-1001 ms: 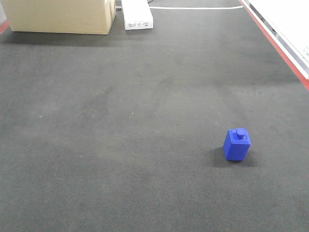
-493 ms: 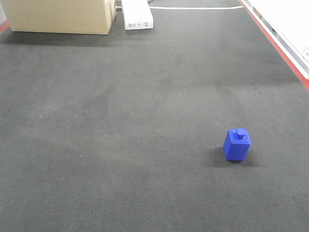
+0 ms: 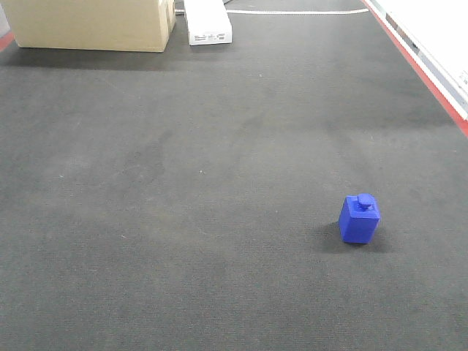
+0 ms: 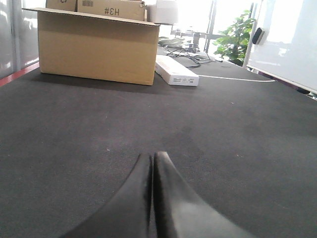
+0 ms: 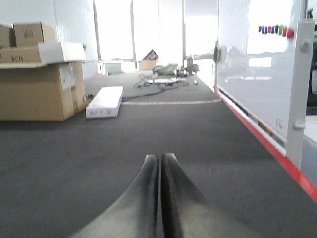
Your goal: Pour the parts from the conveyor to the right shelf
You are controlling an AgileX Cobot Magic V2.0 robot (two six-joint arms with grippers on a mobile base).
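left fingers: matte black, tapered | right fingers: matte black, tapered

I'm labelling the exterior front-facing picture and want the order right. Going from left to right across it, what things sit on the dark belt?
cardboard box → white box → blue part

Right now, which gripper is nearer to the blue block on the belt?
Probably the right. The blue block sits toward the right of the belt. The right gripper, shut, is near the red rail there; the left gripper, shut, is farther left. Neither wrist view shows the block.
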